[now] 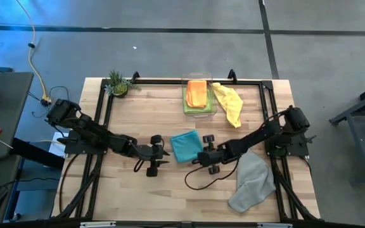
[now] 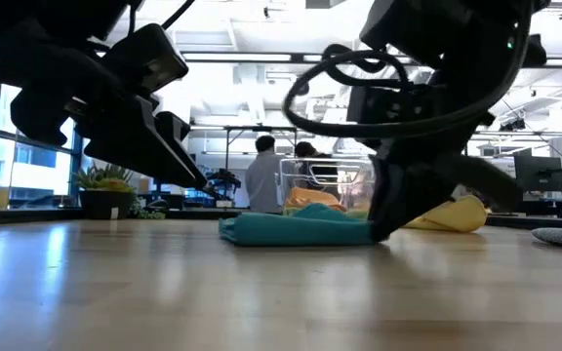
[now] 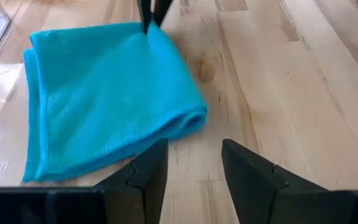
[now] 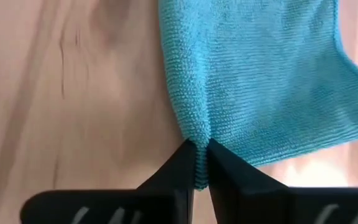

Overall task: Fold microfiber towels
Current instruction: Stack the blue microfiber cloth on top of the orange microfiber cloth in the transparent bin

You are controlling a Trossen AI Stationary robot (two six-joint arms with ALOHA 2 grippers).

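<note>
The teal blue towel (image 1: 185,145) lies folded on the table's middle; it also shows in the low view (image 2: 296,229) and the left wrist view (image 3: 104,93). My right gripper (image 1: 203,154) is shut on its right edge. My left gripper (image 1: 164,152) is open and empty, just left of the towel, with its fingers (image 3: 143,177) low over bare wood. The orange towel (image 1: 196,92) lies on the lime green towel (image 1: 189,106) in the clear bin. The yellow towel (image 1: 229,104) lies beside the bin. The grey towel (image 1: 253,180) lies crumpled at the near right. My right gripper pinches the teal towel's folded edge at a corner (image 4: 196,138) between its two fingers, which hold several layers. The fingers come from the table's right, slanting down. The towel lies flat on the table, drawn into a small pucker at the fingers (image 3: 149,18).
The clear plastic bin (image 1: 199,111) stands at the far middle, and a small potted plant (image 1: 118,84) at the far left corner. A black frame rail (image 1: 170,81) runs around the table. People stand in the room beyond (image 2: 261,175).
</note>
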